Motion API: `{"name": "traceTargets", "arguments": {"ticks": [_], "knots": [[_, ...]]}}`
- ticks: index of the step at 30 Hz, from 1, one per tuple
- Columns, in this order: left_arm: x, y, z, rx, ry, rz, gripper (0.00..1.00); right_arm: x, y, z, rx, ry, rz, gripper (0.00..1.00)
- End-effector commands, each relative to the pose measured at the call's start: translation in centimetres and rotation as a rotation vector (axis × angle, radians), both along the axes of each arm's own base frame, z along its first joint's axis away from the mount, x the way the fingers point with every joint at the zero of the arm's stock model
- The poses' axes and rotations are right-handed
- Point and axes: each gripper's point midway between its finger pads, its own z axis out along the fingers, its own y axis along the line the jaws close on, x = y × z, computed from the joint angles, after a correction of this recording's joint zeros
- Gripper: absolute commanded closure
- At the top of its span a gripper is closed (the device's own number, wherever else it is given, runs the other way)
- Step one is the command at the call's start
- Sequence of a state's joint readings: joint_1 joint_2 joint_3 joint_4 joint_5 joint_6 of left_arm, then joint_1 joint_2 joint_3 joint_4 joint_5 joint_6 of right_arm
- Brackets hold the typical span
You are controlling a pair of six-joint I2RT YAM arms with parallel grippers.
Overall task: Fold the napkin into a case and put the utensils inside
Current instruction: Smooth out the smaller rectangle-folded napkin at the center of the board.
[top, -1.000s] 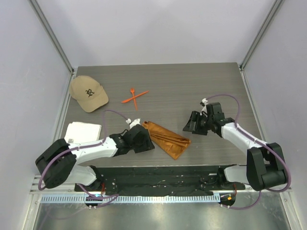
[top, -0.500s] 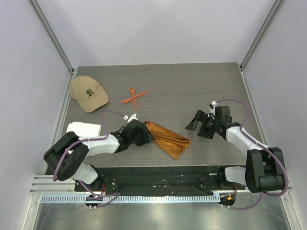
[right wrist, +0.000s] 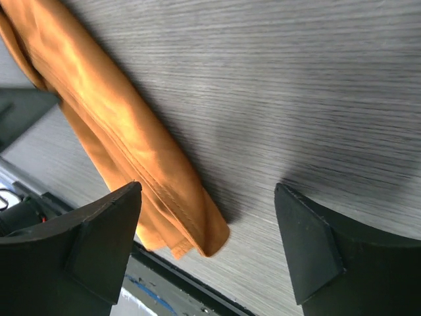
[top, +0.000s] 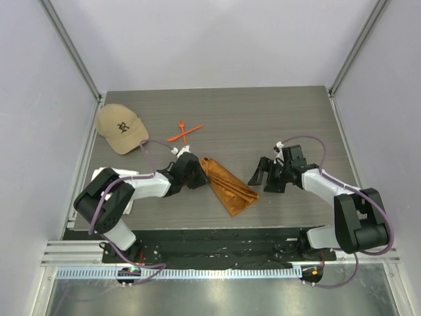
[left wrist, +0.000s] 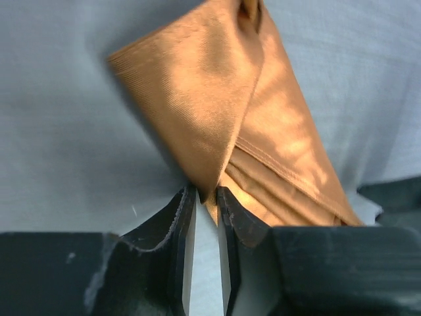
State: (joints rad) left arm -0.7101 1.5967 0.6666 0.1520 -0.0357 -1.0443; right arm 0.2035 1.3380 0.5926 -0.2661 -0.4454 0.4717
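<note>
The rust-orange napkin lies folded into a long narrow strip, slanting from mid-table toward the near edge. My left gripper is shut on its upper-left end; in the left wrist view the fingertips pinch a folded corner of the cloth. My right gripper is open and empty, just right of the strip's lower end. In the right wrist view the cloth's end lies between the spread fingers without touching them. The two bright-orange utensils lie crossed farther back.
A tan cap sits at the far left of the table. The black front rail runs along the near edge, close to the napkin's lower end.
My left gripper has moved away from the near edge, dragging the napkin's left end. My right gripper has barely moved.
</note>
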Motion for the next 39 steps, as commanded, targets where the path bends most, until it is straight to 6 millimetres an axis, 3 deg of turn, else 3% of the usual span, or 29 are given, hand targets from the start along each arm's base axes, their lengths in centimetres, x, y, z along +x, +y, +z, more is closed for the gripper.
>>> {"name": "traceTargets", "arguments": {"ticks": [1,5,8,9,13,18,21,22,26,33,39], "knots": [[2.7,0.7,0.8,0.094,-0.062,-0.069,0.76,0.7,1.5,0.8,0.044,-0.029,0.059,0.16],[2.0,0.5,2.6,0.100,-0.093,-0.108,0.66,0.2,2.2,0.9,0.027,-0.050,0.104,0.16],[-0.4,-0.3,4.4,0.094,-0.092,-0.132,0.65,-0.3,3.1,1.0,0.007,-0.070,0.172,0.15],[-2.0,-1.6,4.8,0.078,-0.093,-0.168,0.67,-0.4,3.2,1.0,-0.006,-0.074,0.185,0.14],[-4.8,-6.1,5.8,-0.083,-0.064,-0.213,0.81,-0.7,3.7,0.9,-0.056,-0.090,0.209,0.19],[-6.6,-8.4,3.1,-0.072,-0.009,-0.237,0.93,-1.0,4.2,1.0,-0.105,-0.106,0.251,0.34],[-7.0,-8.5,2.5,-0.064,-0.010,-0.232,0.96,-1.4,4.4,0.9,-0.148,-0.111,0.269,0.34],[-7.1,-8.3,2.3,-0.061,-0.005,-0.230,0.96,-1.4,4.4,1.0,-0.156,-0.114,0.273,0.27],[-7.2,-8.3,2.1,-0.062,-0.006,-0.230,0.96,-1.7,4.4,1.0,-0.210,-0.134,0.284,0.17],[-7.6,-8.1,0.8,-0.060,0.024,-0.223,0.97,-1.8,4.8,1.0,-0.355,-0.143,0.307,0.21],[-7.6,-7.8,0.8,-0.062,0.019,-0.209,0.96,-2.3,5.5,1.2,-0.415,-0.151,0.348,0.30]]}}
